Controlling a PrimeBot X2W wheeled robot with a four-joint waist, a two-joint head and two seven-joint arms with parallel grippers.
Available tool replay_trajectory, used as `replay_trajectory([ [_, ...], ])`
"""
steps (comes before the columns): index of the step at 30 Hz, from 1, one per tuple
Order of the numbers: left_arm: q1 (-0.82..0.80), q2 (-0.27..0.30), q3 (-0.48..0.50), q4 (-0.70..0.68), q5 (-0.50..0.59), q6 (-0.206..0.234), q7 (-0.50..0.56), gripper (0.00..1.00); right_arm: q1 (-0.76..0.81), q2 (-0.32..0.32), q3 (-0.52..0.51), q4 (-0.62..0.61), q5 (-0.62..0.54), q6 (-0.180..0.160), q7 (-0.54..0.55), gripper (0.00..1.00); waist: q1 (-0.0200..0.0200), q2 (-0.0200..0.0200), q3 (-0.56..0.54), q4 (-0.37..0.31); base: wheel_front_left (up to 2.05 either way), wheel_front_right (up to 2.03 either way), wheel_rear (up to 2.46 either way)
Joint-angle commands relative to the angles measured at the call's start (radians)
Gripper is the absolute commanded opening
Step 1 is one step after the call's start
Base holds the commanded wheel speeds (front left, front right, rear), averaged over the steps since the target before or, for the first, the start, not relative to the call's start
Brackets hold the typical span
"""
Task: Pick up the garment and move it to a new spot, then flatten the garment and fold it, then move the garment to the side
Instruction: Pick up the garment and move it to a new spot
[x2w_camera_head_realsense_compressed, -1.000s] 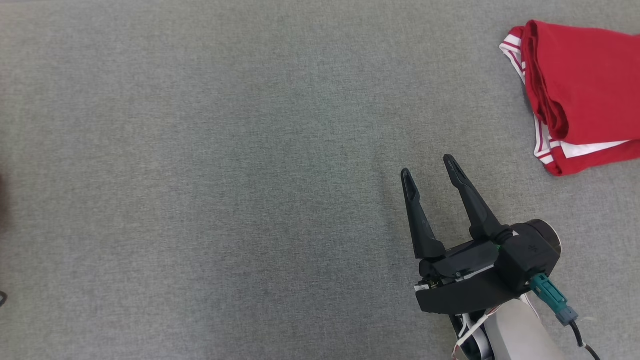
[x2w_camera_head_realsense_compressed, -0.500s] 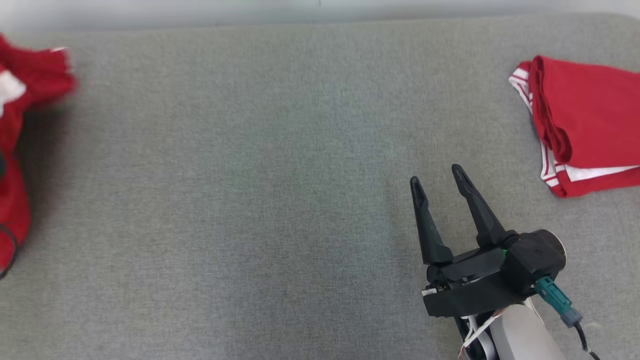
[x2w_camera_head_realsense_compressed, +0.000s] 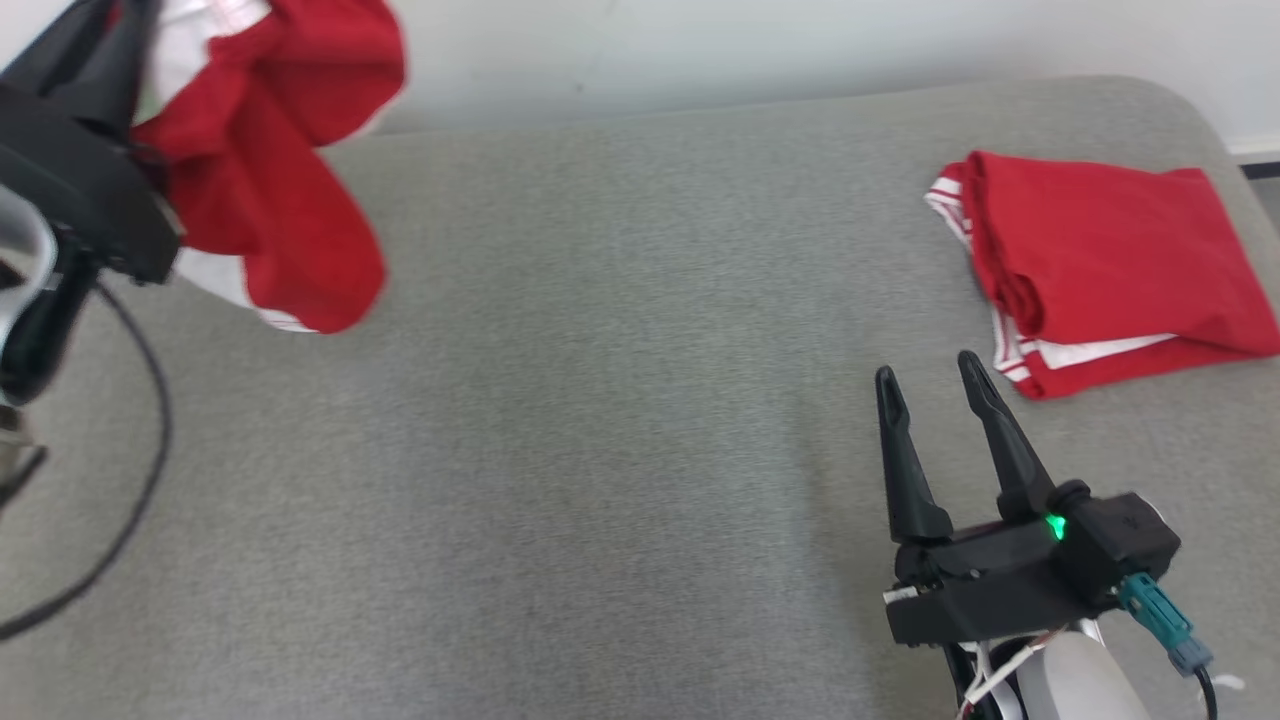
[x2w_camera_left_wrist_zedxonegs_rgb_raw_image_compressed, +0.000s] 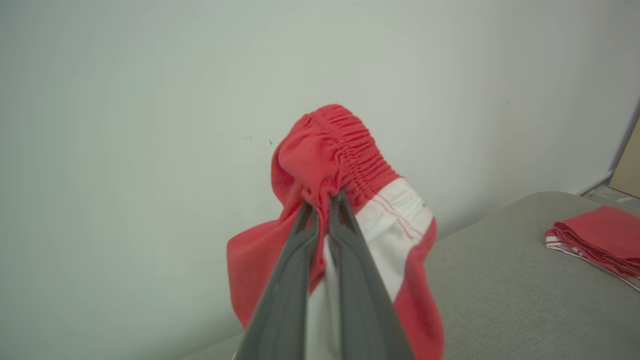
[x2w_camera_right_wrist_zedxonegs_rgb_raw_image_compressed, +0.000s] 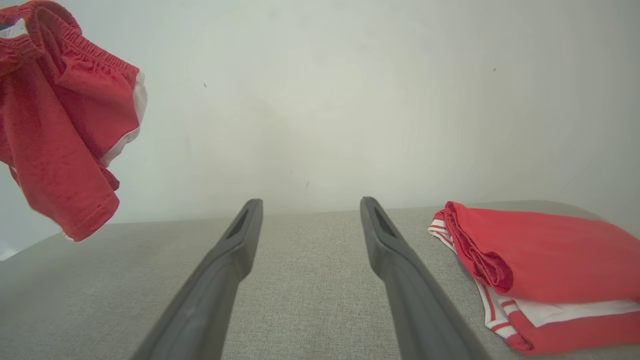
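Up at the far left of the head view, we see the garment (x2w_camera_head_realsense_compressed: 270, 200), red shorts with white panels, hanging in the air from the left jaws. These are closed tight on its gathered elastic waistband, and the left wrist view shows them pressed together with cloth bunched over their tips. From that pinch the cloth drops in a loose bundle, so its long axis runs roughly downward toward the table (x2w_camera_head_realsense_compressed: 600, 450), with the lowest hem off the grey top near the rear left edge. The right jaws stand wide open and hold nothing, low at the near right and pointing toward the wall (x2w_camera_head_realsense_compressed: 700, 40). A second, folded red garment (x2w_camera_head_realsense_compressed: 1100, 260) lies just beyond them to the right. We judge this to be the carrying step. The bare middle of the table lies to the right of the hanging cloth, between it and the right jaws, so the left arm is the one to bring it across and lower it. The right arm, well apart, would have to reach leftward to catch a free corner.
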Motion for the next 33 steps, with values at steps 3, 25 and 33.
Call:
replay_trajectory([
  [3,0.038,-0.023,-0.016,-0.078,-0.001,0.021,0.011,0.0,0.02,0.0,-0.013,-0.001,0.004,0.001,-0.001,1.0,0.0001,0.0001,-0.015,-0.048,0.0,0.0,0.0],
  [25,0.351,-0.279,-0.283,-0.005,0.022,0.057,-0.083,0.0,0.008,0.0,-0.006,0.027,0.038,0.001,-0.001,1.0,0.0001,0.0001,0.001,-0.147,0.0,0.0,0.0],
  [33,0.319,-0.335,-0.304,0.089,0.043,0.029,-0.171,1.0,0.039,0.0,-0.028,0.037,0.017,0.001,-0.001,1.0,0.0001,0.0001,-0.051,-0.105,0.0,0.0,0.0],
])
